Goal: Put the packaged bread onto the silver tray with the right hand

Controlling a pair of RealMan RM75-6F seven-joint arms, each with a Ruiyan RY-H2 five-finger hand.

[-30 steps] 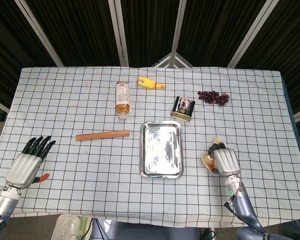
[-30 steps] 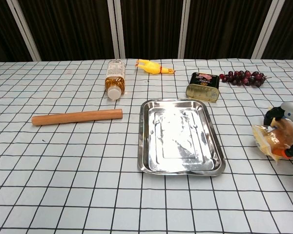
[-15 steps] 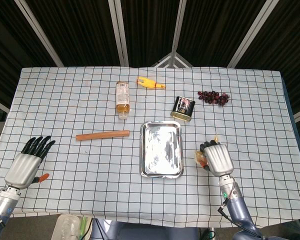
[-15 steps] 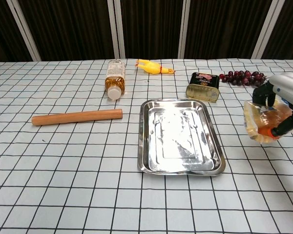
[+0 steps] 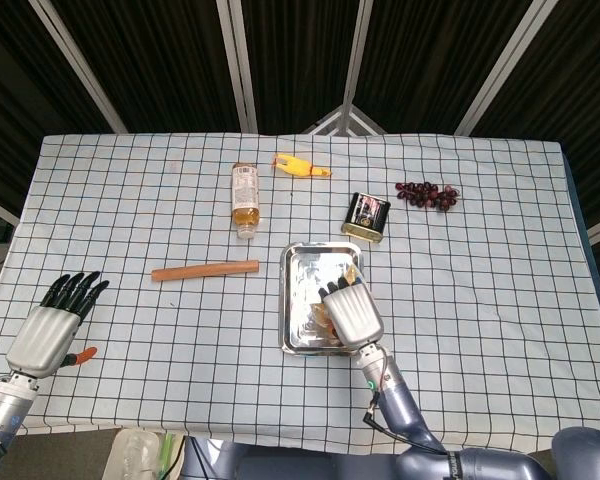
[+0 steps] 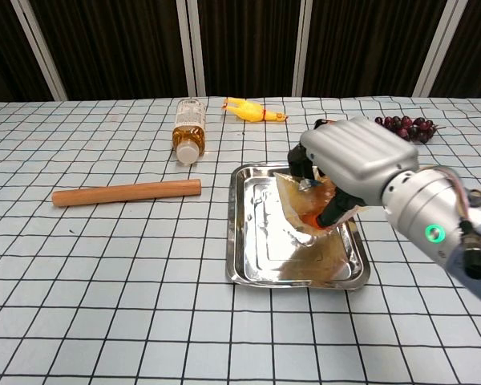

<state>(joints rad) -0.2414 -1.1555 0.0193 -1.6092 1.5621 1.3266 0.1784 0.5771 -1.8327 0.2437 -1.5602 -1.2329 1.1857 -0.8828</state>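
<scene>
Bread in its clear wrapper hangs over the tray, gripped by the right hand, whose fingers curl down around the packet's top. Carry looks about done; what is left, by my reading, is lowering, letting go and pulling the arm clear. Cannot tell whether the wrapper's lower corner already touches the tray floor. Chest view shows the packet from the side, tilted, with its reflection in the metal beneath, and the tin mostly hidden behind the hand. Head view looks down on the back of the hand, which covers most of the bread, only a sliver of wrapper peeking out at its left edge. Only the head view shows the left hand, well left of the tray, empty, fingers straight and slightly spread, low over the cloth.
</scene>
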